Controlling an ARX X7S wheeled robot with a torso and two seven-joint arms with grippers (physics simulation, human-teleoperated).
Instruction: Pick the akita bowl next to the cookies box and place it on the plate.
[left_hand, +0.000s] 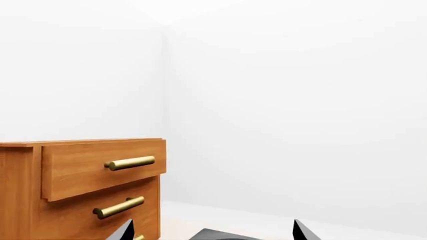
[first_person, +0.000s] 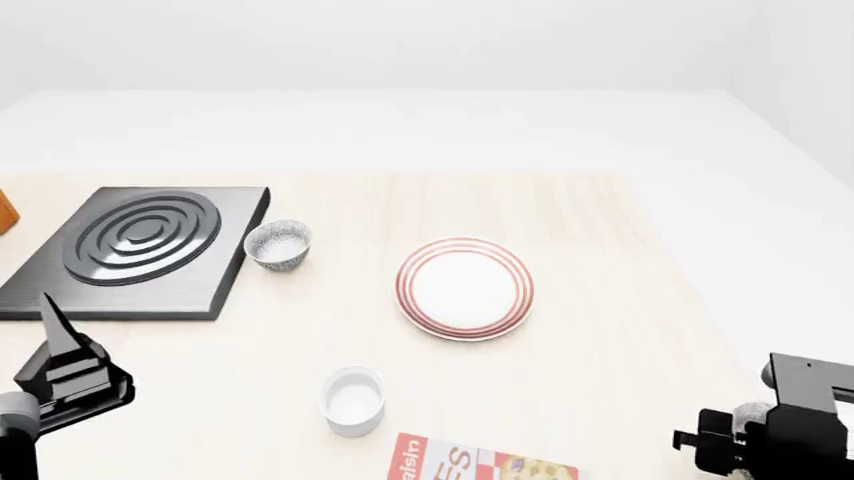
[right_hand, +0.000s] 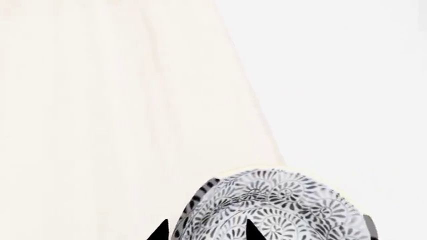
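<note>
The akita bowl (right_hand: 283, 202), grey and white with a bold fan pattern, fills the lower part of the right wrist view. My right gripper (right_hand: 207, 231) is shut on its wall, one fingertip on each side of the rim. In the head view that gripper (first_person: 763, 432) sits low at the right, past the table's right edge, and the bowl is mostly hidden behind it. The cookies box (first_person: 478, 465) lies at the table's front edge. The plate (first_person: 465, 288), white with red rings, rests mid-table. My left gripper (left_hand: 213, 233) is open and holds nothing; it hangs at the front left (first_person: 60, 345).
A second patterned bowl (first_person: 279, 244) stands beside a black burner plate (first_person: 134, 250) at the left. A plain white cup (first_person: 354, 400) is near the cookies box. A wooden drawer cabinet (left_hand: 87, 185) with brass handles shows in the left wrist view.
</note>
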